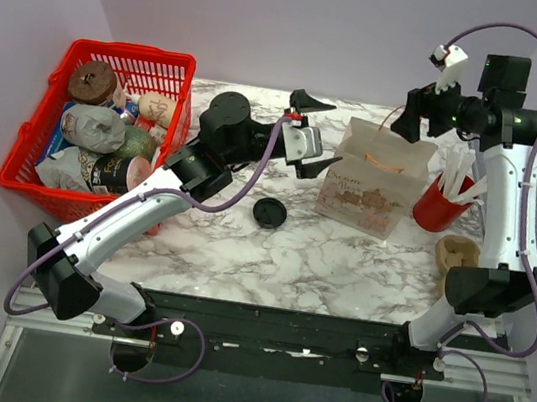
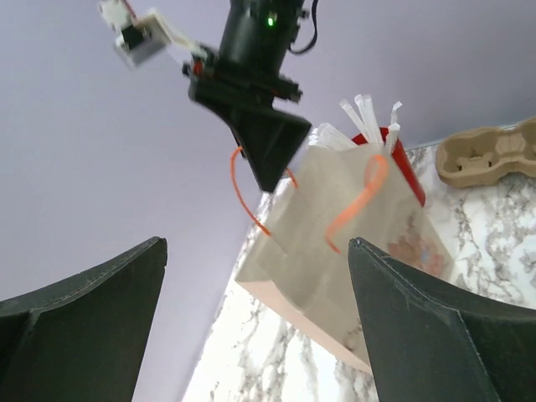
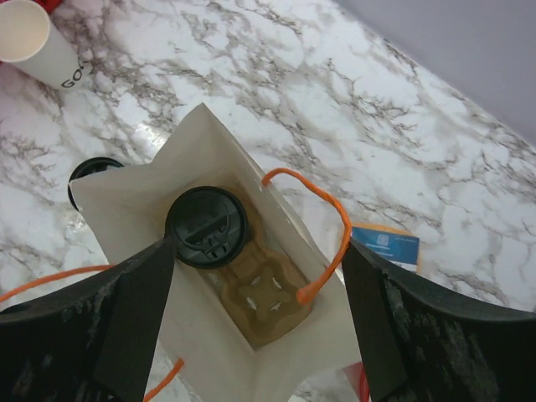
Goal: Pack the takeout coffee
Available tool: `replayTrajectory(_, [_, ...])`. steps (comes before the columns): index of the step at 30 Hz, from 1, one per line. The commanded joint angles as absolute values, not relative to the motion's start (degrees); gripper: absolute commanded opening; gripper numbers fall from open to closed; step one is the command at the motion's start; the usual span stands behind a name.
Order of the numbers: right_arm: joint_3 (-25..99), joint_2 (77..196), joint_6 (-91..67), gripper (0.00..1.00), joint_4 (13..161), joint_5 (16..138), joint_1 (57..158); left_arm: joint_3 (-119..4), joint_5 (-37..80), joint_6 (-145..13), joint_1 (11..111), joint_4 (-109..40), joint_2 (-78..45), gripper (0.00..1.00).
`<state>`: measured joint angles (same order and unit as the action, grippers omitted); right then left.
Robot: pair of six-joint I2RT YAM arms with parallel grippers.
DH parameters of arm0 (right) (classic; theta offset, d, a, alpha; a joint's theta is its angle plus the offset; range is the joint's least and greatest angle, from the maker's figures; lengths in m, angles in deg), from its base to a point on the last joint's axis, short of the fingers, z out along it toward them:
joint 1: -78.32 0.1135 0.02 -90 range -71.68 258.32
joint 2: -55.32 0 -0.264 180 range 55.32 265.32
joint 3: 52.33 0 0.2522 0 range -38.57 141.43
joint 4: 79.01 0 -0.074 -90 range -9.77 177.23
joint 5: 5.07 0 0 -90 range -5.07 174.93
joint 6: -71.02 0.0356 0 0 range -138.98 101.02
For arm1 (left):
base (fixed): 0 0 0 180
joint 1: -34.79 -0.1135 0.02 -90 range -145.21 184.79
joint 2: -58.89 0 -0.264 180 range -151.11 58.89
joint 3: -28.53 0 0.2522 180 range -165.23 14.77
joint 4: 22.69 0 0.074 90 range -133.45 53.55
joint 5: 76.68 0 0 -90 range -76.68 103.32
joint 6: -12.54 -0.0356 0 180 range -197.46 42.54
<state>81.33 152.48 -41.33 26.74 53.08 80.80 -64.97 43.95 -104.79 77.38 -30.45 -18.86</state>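
Observation:
The takeout coffee (image 3: 206, 226), a cup with a round black lid, stands inside the open paper bag (image 3: 201, 155) in one slot of a brown cardboard carrier (image 3: 266, 295). The bag (image 1: 373, 179) has orange handles and stands upright at the back right of the marble table. My right gripper (image 3: 260, 247) is open and empty, hovering right above the bag's mouth; it also shows in the top view (image 1: 411, 111). My left gripper (image 1: 331, 135) is open and empty, just left of the bag (image 2: 360, 243), held above the table.
A loose flat black lid (image 1: 269, 212) lies left of the bag. A red cup of white sticks (image 1: 438, 201) and a spare cardboard carrier (image 1: 457, 254) stand to the bag's right. A red basket (image 1: 30, 140) of packets sits at far left. An open paper cup (image 3: 33, 40) lies nearby.

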Motion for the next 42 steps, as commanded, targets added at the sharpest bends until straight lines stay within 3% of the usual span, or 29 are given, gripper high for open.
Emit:
replayTrajectory(1, [80.5,150.2,-41.2,0.89,25.5,55.5,78.6,-62.7,42.9,-98.4,77.3,-30.4,-18.1,0.97])
replayTrajectory(5, [79.3,148.5,-40.9,0.89,25.2,55.7,74.8,-60.9,44.2,-93.8,77.3,-28.0,-18.5,0.97])
replayTrajectory(16, [60.8,142.3,-43.2,0.60,29.4,66.4,63.0,-59.4,41.2,-92.3,75.9,-35.5,-14.7,0.97])
replayTrajectory(19, [58.9,142.8,-43.6,0.57,30.7,66.7,61.8,-58.9,41.2,-91.8,75.8,-36.4,-13.4,0.97])
replayTrajectory(27, [58.0,141.5,-46.8,0.57,27.0,61.6,61.6,-57.0,40.8,-92.6,75.4,-40.3,-10.5,0.97])
replayTrajectory(31, [58.9,142.8,-52.4,0.60,22.5,62.3,61.6,-56.9,40.7,-92.8,75.0,-41.1,-10.3,0.97])
replayTrajectory(42, [60.3,147.8,-63.7,0.57,17.0,63.7,61.7,-58.7,41.0,-93.1,74.8,-43.0,-11.4,0.97])
